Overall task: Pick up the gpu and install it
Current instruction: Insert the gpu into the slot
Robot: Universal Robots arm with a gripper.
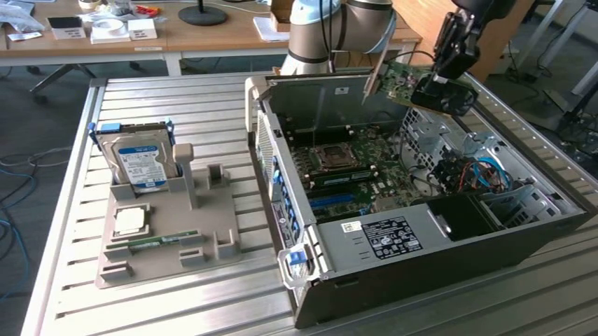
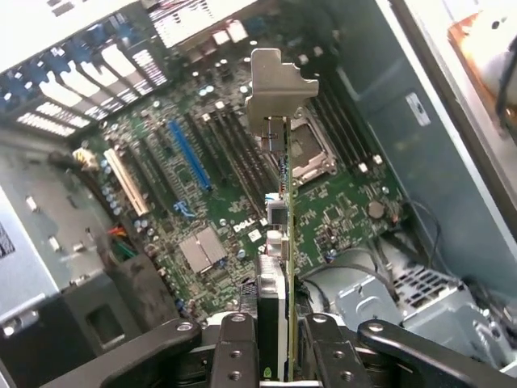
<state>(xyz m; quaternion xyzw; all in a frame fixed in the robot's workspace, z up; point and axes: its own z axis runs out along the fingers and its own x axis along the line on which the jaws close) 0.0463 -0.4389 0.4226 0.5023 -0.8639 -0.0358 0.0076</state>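
The gpu (image 1: 397,75), a thin green circuit card with a silvery metal bracket at one end, hangs in the air above the open computer case (image 1: 523,245), clear of everything below it. The gripper (image 1: 422,87) is clamped near the card's middle. In the exterior view the card sits over the far upper part of the case, tilted, with the bracket pointing towards that view's left.

From the wrist view the gpu (image 2: 283,214) is seen edge-on, running straight out from the gripper (image 2: 284,360), whose black fingers (image 2: 323,352) press on both of its flat faces. Its bracket (image 2: 279,85) is at the far end. Beneath it lies the motherboard (image 2: 210,210), with a long blue slot (image 2: 187,153) to one side of the card's line and the processor socket (image 2: 305,149) just beside it on the other. The card touches none of these.

On the exterior view's left, well apart from the case, a grey holder tray (image 1: 210,248) rests on the slatted metal table (image 1: 187,98). A silver hard drive (image 1: 140,159) with a blue-white label stands upright in it, and a square processor chip (image 1: 129,220) and a narrow green memory stick (image 1: 154,242) lie flat nearer the camera.
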